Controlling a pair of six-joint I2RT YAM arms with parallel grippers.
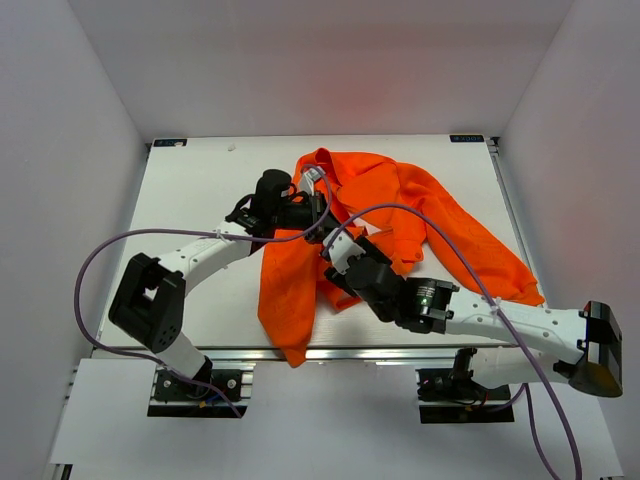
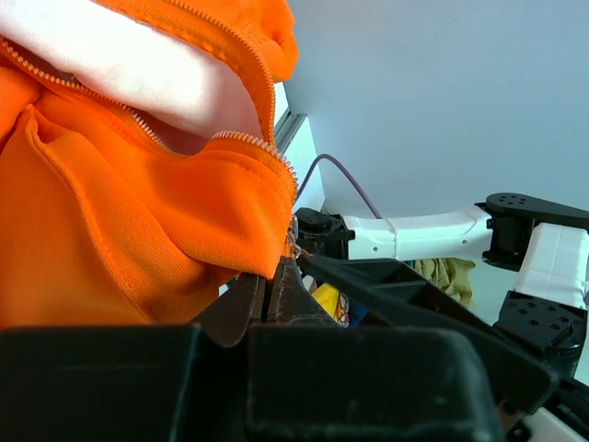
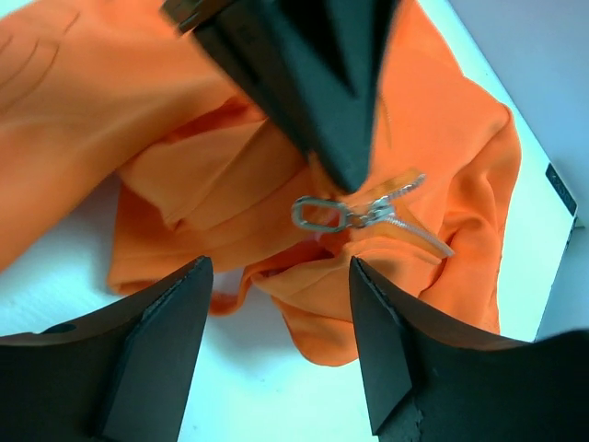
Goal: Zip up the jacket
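Note:
The orange jacket [image 1: 400,205] lies crumpled across the middle and right of the table, one panel hanging toward the near edge. My left gripper [image 1: 305,212] is shut on the jacket's front edge; in the left wrist view the jaws [image 2: 270,281] pinch the orange hem just below the pale zipper teeth [image 2: 253,138]. My right gripper [image 1: 340,262] is open above the jacket's lower front. In the right wrist view its fingers [image 3: 156,341] straddle a fabric fold, with the metal zipper pull [image 3: 322,214] just beyond the fingertips, under the left gripper's dark finger [image 3: 313,83].
The white table [image 1: 200,190] shows bare left of the jacket. White walls enclose the workspace. Purple cables [image 1: 100,260] loop from both arms. The right arm's body [image 2: 433,235] appears in the left wrist view.

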